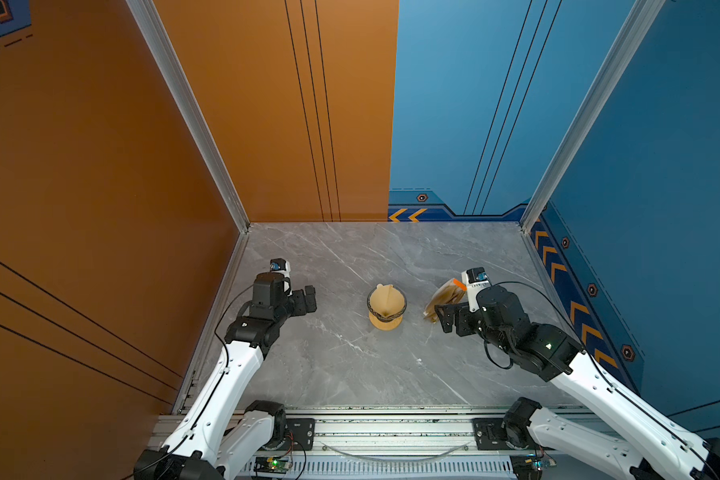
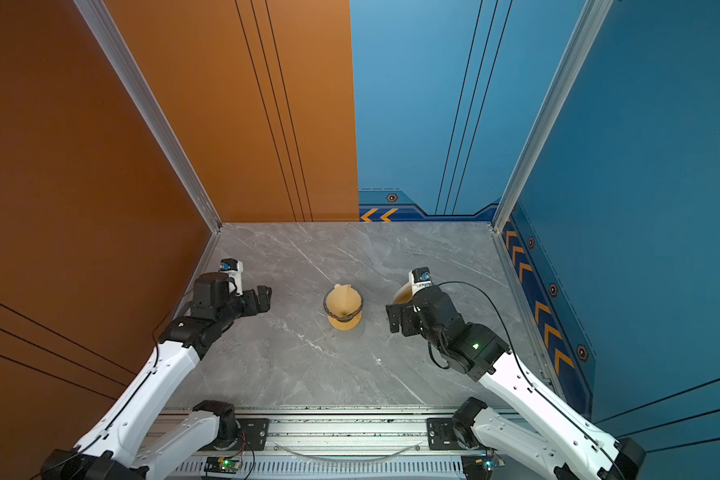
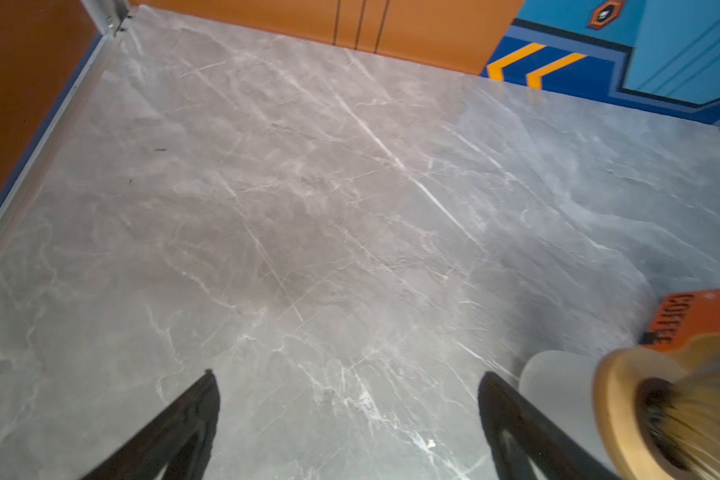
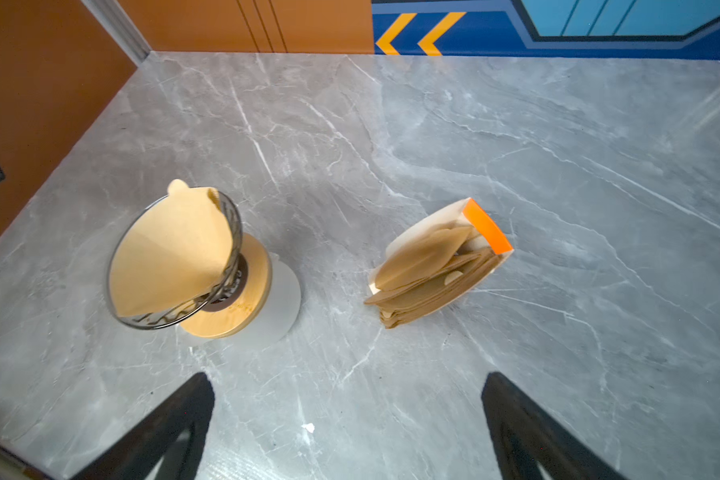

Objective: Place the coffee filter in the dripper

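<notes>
The right wrist view tells most: the coffee filter (image 4: 171,253), a thin light-tan paper cone, sits inside the dripper (image 4: 237,232), its small rounded tab poking above the dark, spiral-ribbed rim. The dripper stands on a flat wooden ring (image 4: 246,309) over a pale frosted round base (image 4: 285,299). Beside it, not touching, on the grey veined marble surface (image 4: 558,166), lies the open box (image 4: 433,266) of fanned brown filters with an orange corner, which the right arm partly hides in both top views. The left wrist view catches part of the dripper and its base and the orange label, blurred. The left fingers (image 3: 202,399) and right fingers (image 4: 501,405) are spread wide and empty, one pair on either side of the dripper.
</notes>
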{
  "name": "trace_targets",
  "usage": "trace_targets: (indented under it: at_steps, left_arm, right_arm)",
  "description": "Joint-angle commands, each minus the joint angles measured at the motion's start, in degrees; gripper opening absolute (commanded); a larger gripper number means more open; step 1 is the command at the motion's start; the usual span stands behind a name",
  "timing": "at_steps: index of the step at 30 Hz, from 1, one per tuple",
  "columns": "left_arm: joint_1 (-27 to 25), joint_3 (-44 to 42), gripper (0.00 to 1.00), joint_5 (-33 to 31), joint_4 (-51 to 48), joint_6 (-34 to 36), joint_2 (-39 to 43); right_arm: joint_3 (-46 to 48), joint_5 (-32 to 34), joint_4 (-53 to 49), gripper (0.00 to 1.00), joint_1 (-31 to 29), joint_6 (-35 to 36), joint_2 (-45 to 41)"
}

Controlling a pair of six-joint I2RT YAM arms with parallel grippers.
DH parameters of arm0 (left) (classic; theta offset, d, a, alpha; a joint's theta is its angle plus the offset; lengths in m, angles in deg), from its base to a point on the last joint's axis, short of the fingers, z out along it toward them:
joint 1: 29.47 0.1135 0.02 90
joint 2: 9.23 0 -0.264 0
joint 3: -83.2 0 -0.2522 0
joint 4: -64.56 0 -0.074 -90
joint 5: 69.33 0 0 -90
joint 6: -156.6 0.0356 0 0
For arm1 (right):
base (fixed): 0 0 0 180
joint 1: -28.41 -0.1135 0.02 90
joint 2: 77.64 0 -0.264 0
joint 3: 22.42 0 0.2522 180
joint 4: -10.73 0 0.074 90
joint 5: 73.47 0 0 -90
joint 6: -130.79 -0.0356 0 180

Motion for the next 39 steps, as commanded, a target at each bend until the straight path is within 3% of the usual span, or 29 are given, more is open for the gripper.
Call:
trace_targets:
  at_steps: [1,7,12,16,21,27,30,35,36,39]
  left_arm:
    - [0.6,-2.6,0.98,-9.2,7.8,-2.3,1.3]
    - [0.5,-9.4,0.98,-15.5,18.0,1.1,1.0]
    - [0.1,-12.8,0.98,-14.5,26.4,6.8,-2.4]
    - [-0.8,-18.4,0.98,-13.8,40.1,13.8,-5.3]
    - [-0.1,-20.2,0.98,-13.6,48.1,15.8,-10.1]
    - [0.9,-22.2,0.98,-12.7,62.5,19.7,-19.0]
    - [2.2,-22.5,0.98,-11.5,67.2,18.0,-23.8]
    - [3.0,-26.2,0.98,-8.4,86.9,18.7,-36.6]
    - [3.0,-25.7,0.98,-7.9,85.6,18.8,-36.5]
    - [5.2,-18.7,0.98,-3.1,69.1,17.5,-34.5]
  right_arm:
    - [1.6,3.6,2.2,1.0,2.1,-2.1,-0.9]
    - [6.3,3.8,6.8,1.0,4.5,-2.5,-2.0]
    - [9.7,2.7,9.8,1.0,7.2,-3.0,-2.5]
    - [12.4,1.2,13.9,1.0,9.9,-2.8,-3.3]
    - [11.4,1.5,13.7,1.0,12.2,-2.7,-2.3]
    - [11.3,2.7,14.7,1.0,12.9,-2.1,0.9]
    - [11.1,3.3,15.1,1.0,13.2,-1.8,2.6]
    - [11.2,3.9,17.1,1.0,13.7,-0.1,4.9]
    - [11.3,4.1,17.4,1.0,13.8,0.3,5.3]
    - [11.1,4.8,18.0,1.0,14.1,1.5,6.2]
